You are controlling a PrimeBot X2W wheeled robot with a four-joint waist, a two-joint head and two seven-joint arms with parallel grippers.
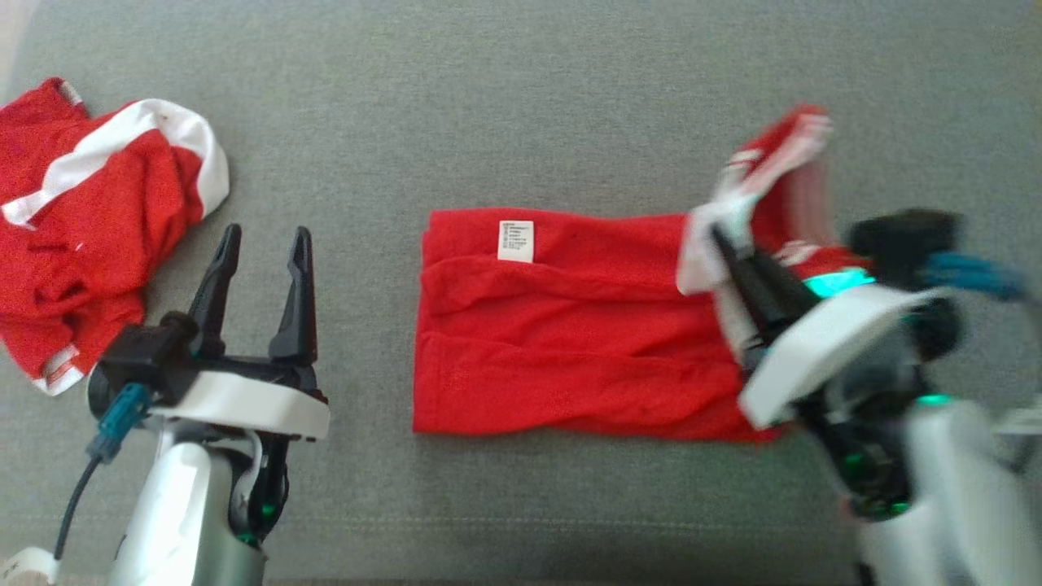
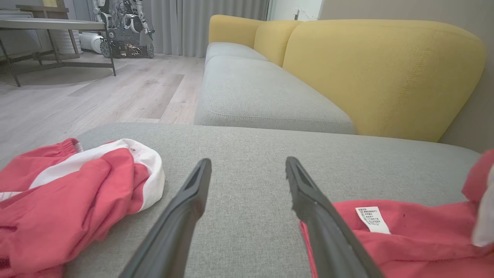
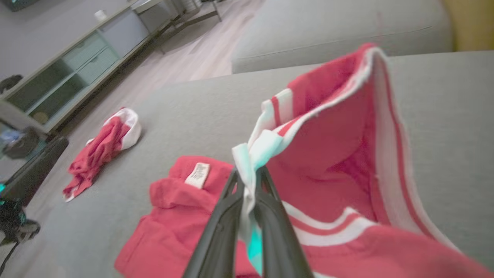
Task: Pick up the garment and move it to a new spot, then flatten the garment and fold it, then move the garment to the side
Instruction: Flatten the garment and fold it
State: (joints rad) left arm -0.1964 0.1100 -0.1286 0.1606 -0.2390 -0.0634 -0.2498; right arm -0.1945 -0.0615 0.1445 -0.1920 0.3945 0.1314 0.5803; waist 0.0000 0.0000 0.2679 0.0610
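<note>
My right gripper [image 3: 249, 172] is clamped tight on the garment [image 1: 570, 342]. The two fingers pinch a white-trimmed edge at its right end, and the cloth passes between the fingertips. That end is raised off the grey cushion [image 1: 521, 98] and stands up as a loose fold showing white stripes on red. The head view is blurred around this arm, so I cannot tell the exact line of the fold there.

The rest of the garment lies flat on the cushion near the centre of the head view. It forms a roughly rectangular red panel with a few shallow creases. A white care label [image 1: 515, 241] sits near its far left corner, face up.

My left gripper [image 1: 267, 236] is spread wide and holds nothing. It hangs over bare cushion between the garment and a second red-and-white garment [image 1: 89, 220], touching neither. The second garment lies crumpled at the left edge of the cushion, well apart from the first.

In the left wrist view, a yellow sofa back [image 2: 382, 73] rises behind a further grey seat.
</note>
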